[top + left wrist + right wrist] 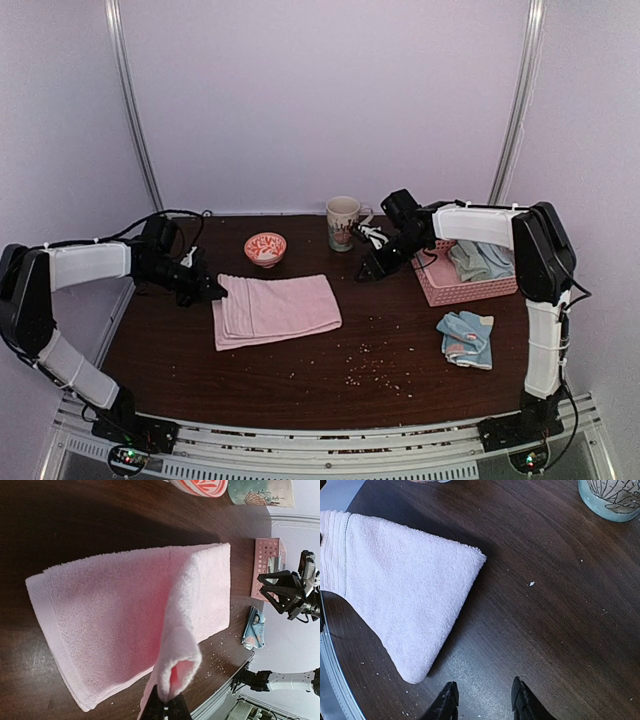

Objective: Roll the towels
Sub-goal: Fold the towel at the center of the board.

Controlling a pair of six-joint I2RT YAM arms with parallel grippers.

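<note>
Left gripper point(213, 291) of mine is pressed together on the left edge of the large pale pink terry-cloth towel point(275, 308). It has this edge lifted into a small loop, and I judge I am pulling the folded towel into place. My right gripper point(482, 694) hangs low over the wood with its two fingers apart and nothing between them. It is near the towel's far right corner, I think so that it can hold the cloth down or help with the rolling later. The dark brown wooden table point(300, 385) carries everything. The pink towel lies folded and flat a little left of the centre, with free wood on its right side, and this gives room for rolling in that direction. At the right stands the pink plastic lattice basket point(470, 291) with a sage green towel point(466, 260) and a pale blue towel point(498, 258) inside, probably waiting for their turn. In front of the basket, apart from it, lies the small light blue towel with pink and white patches point(467, 338), loosely folded. At the far edge stand the pale ceramic mug point(342, 222) and, to its left, the small red-and-white patterned bowl point(265, 247), both away from the rolling path. Pale crumbs point(370, 365) are spread in front of the pink towel. The mug has a drawn picture, but I can read no words, brand or label on anything.
</note>
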